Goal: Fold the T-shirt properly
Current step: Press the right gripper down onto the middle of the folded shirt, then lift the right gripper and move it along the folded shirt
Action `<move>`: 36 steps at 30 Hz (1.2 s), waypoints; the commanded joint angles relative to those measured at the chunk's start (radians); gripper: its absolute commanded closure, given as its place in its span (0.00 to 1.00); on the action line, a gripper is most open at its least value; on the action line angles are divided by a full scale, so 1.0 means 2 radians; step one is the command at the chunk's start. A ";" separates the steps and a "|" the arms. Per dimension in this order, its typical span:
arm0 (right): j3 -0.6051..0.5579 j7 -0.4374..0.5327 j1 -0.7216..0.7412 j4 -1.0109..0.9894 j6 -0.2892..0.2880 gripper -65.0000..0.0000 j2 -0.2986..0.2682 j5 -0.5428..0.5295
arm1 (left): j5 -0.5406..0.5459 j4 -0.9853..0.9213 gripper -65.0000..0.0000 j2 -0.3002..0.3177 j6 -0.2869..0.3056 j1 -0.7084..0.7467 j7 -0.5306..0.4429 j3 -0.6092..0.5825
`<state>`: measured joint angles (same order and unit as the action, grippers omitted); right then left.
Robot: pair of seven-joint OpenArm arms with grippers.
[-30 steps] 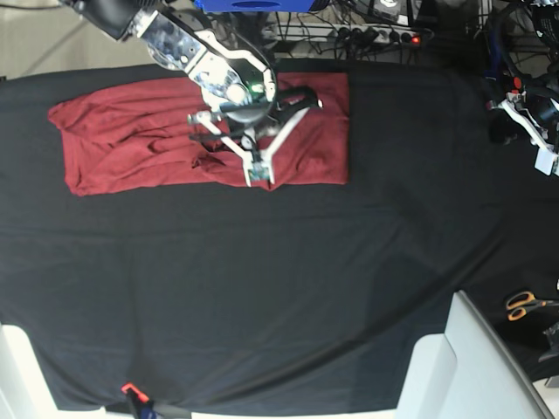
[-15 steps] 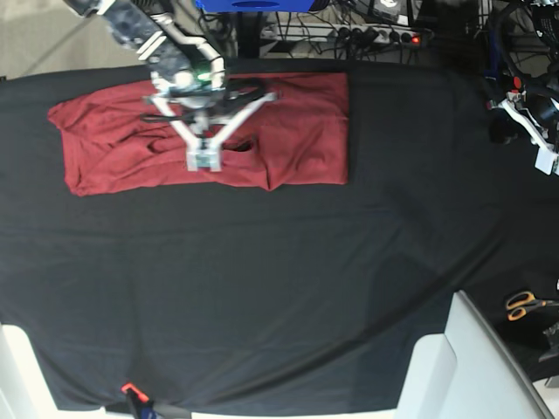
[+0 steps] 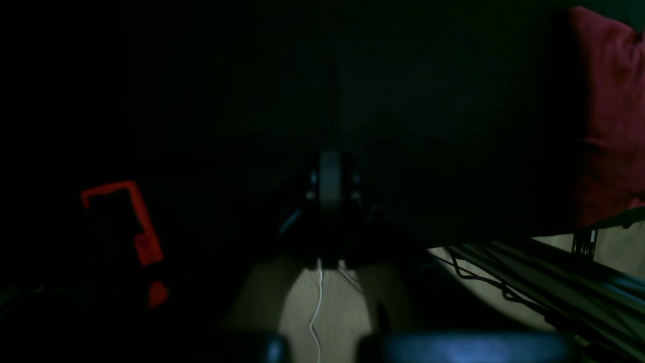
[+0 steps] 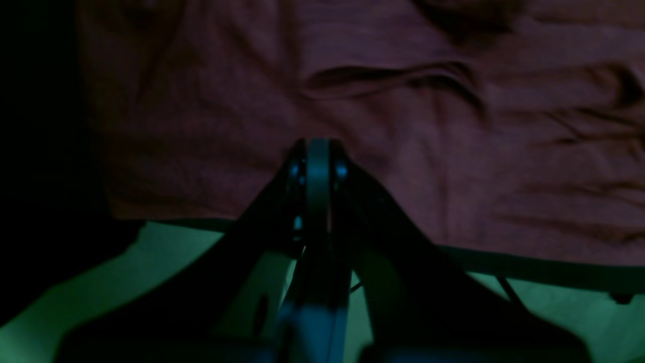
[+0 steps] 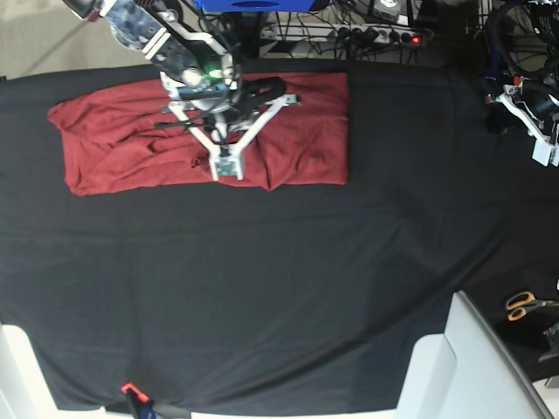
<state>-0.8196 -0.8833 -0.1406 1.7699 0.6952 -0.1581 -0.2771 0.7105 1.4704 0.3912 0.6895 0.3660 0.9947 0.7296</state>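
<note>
The T-shirt (image 5: 201, 131) lies as a long folded band along the far side of the table (image 5: 279, 288), and the right pincer (image 5: 225, 166) hovers over its near edge with jaws pressed together and nothing between them — placed, I judge, to smooth or tuck the cloth rather than lift it. The left pincer (image 5: 546, 153) is parked off at the table's end, likewise closed and empty. Compared with half a second ago, the right pincer has swung slightly away from the shirt's middle — the shirt's outline looks unchanged.
</note>
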 commanded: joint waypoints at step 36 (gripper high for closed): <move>0.019 0.048 0.104 -0.139 0.001 1.00 -0.001 0.004 | 0.008 0.007 1.00 0.000 0.004 -0.001 -0.008 0.004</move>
<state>-0.7864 -0.8009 0.0517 1.4769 0.6949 -0.1646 -0.2825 0.7105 1.4712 0.3691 0.6891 0.3656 0.9916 0.7296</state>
